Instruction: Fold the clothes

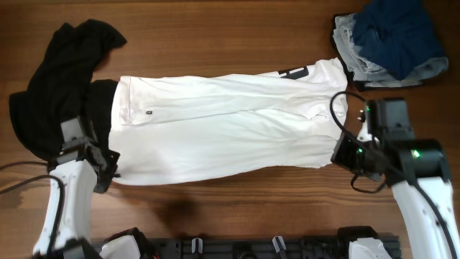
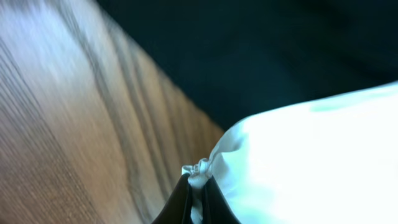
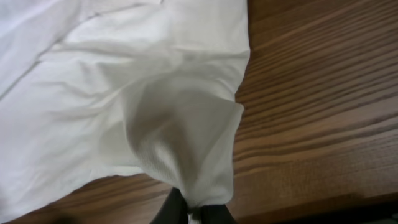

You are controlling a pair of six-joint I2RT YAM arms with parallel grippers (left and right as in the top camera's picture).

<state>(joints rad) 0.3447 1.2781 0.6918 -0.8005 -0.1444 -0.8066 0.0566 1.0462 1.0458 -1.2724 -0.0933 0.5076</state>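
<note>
Corners of the white garment (image 1: 230,129), stretched lengthwise between them, are pinched tight by left tool (image 2: 198,186) and right tool (image 3: 194,208).

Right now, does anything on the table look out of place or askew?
Nothing damaged. The black garment lies bunched at the left end, partly under the white garment, whose near corners the left hand and right hand pinch.

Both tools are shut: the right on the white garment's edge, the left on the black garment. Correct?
No. The left tool also pinches the white garment, not the black garment behind it, as the left wrist view shows. The right tool does hold the white edge.
</note>
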